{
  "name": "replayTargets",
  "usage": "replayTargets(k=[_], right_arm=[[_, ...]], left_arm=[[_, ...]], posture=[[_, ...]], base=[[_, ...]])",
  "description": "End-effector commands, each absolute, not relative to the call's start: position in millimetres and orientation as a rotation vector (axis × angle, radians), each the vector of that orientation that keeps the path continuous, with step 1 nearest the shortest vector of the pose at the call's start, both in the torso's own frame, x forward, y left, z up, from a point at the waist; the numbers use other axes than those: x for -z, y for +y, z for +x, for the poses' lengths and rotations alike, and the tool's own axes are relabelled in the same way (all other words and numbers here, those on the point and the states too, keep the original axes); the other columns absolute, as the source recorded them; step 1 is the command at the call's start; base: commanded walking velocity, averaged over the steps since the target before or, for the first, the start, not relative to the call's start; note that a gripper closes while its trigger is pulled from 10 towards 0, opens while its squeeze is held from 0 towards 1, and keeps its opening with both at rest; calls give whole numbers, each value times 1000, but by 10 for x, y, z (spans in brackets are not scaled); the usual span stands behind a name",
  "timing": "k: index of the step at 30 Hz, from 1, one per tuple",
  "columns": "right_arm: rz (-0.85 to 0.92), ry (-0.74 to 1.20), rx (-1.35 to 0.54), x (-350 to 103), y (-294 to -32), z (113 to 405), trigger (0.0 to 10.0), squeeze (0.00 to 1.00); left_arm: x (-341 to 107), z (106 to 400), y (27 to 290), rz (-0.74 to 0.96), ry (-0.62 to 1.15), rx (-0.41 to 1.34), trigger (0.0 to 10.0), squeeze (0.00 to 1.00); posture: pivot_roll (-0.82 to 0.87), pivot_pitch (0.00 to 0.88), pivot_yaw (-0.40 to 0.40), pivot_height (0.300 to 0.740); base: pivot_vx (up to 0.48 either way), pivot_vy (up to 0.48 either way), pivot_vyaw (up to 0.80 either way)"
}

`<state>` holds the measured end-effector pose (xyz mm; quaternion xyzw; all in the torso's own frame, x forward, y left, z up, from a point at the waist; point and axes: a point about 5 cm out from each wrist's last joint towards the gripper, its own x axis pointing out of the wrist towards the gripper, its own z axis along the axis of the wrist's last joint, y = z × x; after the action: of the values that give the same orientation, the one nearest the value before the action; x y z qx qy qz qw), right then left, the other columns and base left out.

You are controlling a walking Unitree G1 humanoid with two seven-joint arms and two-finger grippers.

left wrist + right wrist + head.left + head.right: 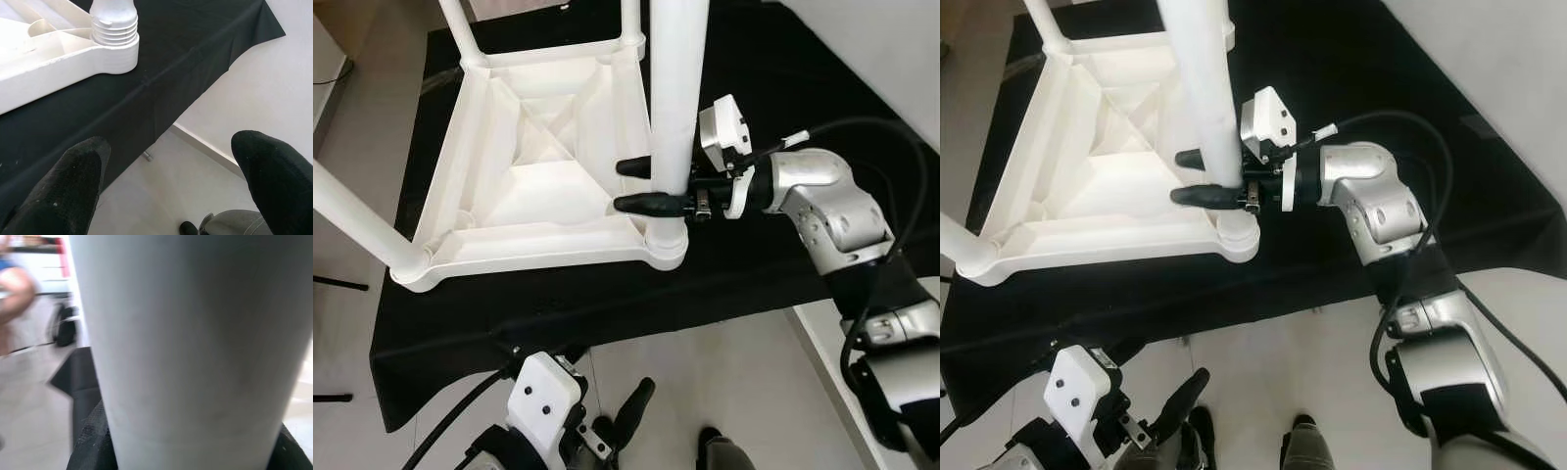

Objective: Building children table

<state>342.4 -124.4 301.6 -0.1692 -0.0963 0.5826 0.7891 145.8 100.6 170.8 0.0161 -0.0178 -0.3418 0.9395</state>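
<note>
White kids' table (524, 186) lies upside down on a bench w/ black cloth (607, 294), underside ribs facing up. Legs stand up from its corners: one at the near-right corner (674, 88), one at near-left (357, 220), one at far-left (460, 29), plus a fourth at far-right (631, 20).

R tool (651, 186) reaches in from the right, level w/ the bench, its two black fingers on either side of the near-right leg just above the socket (666, 240), pinching it. R wrist view: the leg (195, 347) sits right up against the cam, black pads at its lower edges; blurred room behind.

L tool (171, 181) hangs low in front of the bench's near edge, over pale floor (705, 372), fingers (68, 186) spread apart, gripping nothing. L wrist view also has the threaded leg base in its corner socket (115, 34) and the cloth edge hanging down.
</note>
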Motion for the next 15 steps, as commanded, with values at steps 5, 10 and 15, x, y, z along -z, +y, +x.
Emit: replayTargets(k=[5, 10, 15], right_arm=[[-269, -14, -919, -2574, -1399, 3468, 10000, 0], [-253, 24, -717, -2424, -1364, 3412, 10000, 0], [-253, 61, -553, -2262, -1257, 3279, 10000, 0]], left_arm=[[-1658, 1460, 1032, 36, -10, 694, 10000, 0], [-1658, 1463, 1039, 41, -12, 687, 10000, 0], [-1658, 1472, 1053, 45, -13, 679, 10000, 0]], posture=[[-1, 362, 88, 740], [-2, 364, 78, 740], [-5, 365, 78, 740]], base=[[0, 0, 0], [0, 0, 0], [0, 0, 0]])
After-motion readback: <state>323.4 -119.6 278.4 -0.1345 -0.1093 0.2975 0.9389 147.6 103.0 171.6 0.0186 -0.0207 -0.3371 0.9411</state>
